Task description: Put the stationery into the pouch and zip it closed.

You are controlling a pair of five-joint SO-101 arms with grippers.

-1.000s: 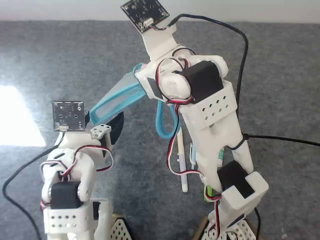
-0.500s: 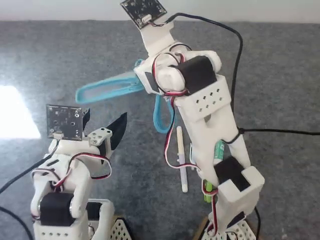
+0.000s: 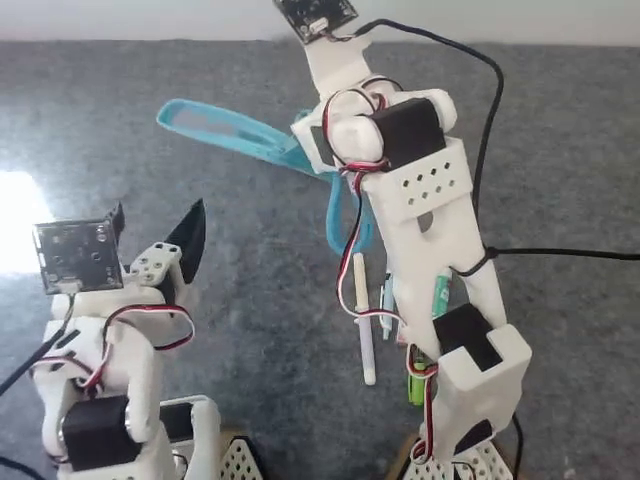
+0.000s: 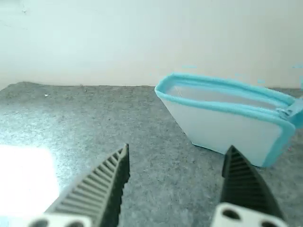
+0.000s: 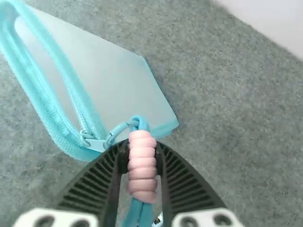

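Note:
The light blue pouch [image 3: 225,128] hangs above the table at the far middle, held by its strap. My right gripper [image 5: 141,150] is shut on the pink bead [image 5: 141,168] of that strap, right beside the zipper slider [image 5: 92,140]. The strap's blue loop [image 3: 340,215] dangles under the right wrist. In the left wrist view the pouch [image 4: 227,120] floats ahead with its zipped edge facing up. My left gripper [image 4: 179,153] is open and holds nothing; it stands at the near left [image 3: 155,228], well apart from the pouch. A white pen [image 3: 365,325] and a green marker [image 3: 415,388] lie under the right arm.
More small stationery [image 3: 440,295] lies partly hidden beneath the right arm. A black cable [image 3: 560,255] runs across the grey mat [image 3: 560,150] to the right. A bright patch of light [image 3: 15,215] falls on the left edge.
The left gripper, close to the pouch's end a second ago, has drawn back toward the near left. The right arm has swung the pouch toward the far side.

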